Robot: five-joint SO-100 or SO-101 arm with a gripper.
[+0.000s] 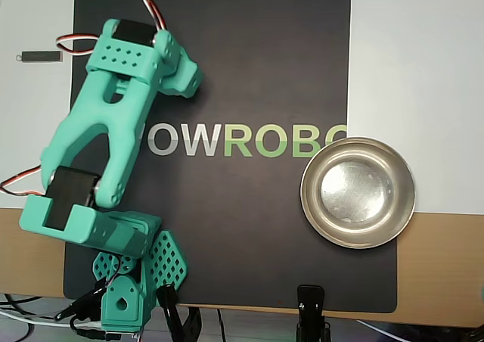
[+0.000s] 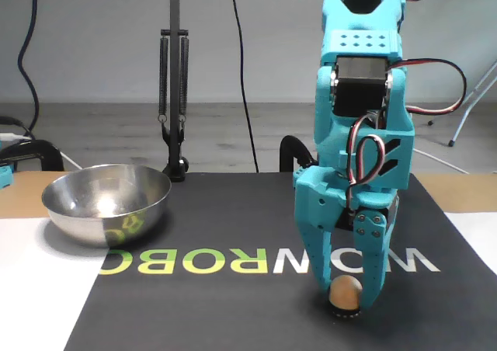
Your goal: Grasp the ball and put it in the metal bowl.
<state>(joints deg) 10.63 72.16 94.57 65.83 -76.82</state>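
Pincer: in the fixed view we see the teal plastic pincer (image 2: 344, 300) pointing straight down, its two fingers pinching the small tan wooden ball (image 2: 345, 293).
Ball: between the fingertips, at the black mat (image 2: 233, 304) surface; we cannot tell whether it touches.
Bowl: the shiny round steel bowl (image 2: 106, 203) sits well to the left of the pincer in that view, on the tabletop (image 1: 431, 77) at the mat's edge.

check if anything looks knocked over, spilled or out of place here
Nothing stands out. The metal bowl sits upright and empty at the mat's edge, and the ball sits between the gripper fingers on the mat.
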